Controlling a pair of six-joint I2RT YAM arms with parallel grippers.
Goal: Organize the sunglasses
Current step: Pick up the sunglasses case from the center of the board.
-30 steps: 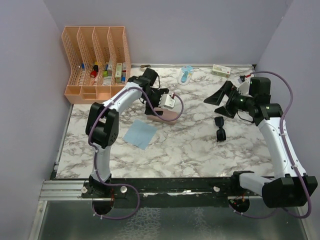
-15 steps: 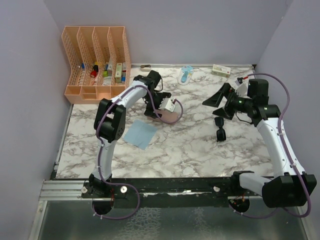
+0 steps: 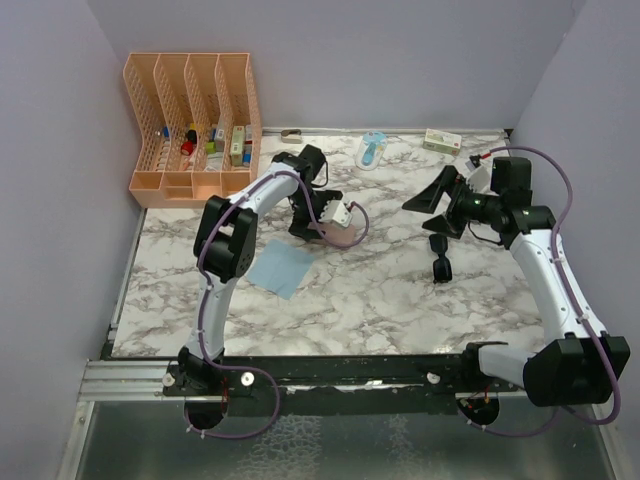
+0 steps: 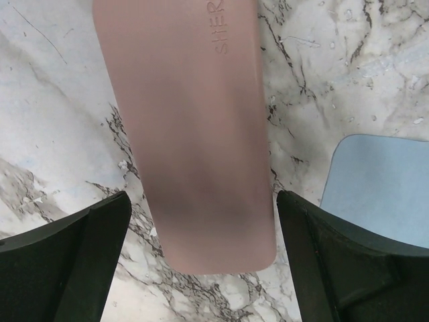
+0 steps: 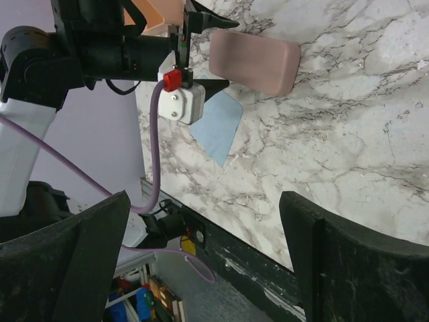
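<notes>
Over the last second the left arm has drawn its elbow in. The left gripper (image 4: pixel 201 231) now hangs over the rounded end of the smooth pink case (image 4: pixel 191 127), jaws spread wide on either side of it. The right gripper (image 3: pixel 430 202) gapes empty above the marble table (image 3: pixel 380 295). The folded black sunglasses (image 3: pixel 440 256) lie unmoved nearby on open tabletop, well apart from the case and the flat blue cloth (image 3: pixel 281 267).

Embossed "SHER", cut off, on pink case (image 4: pixel 201 134)
</notes>
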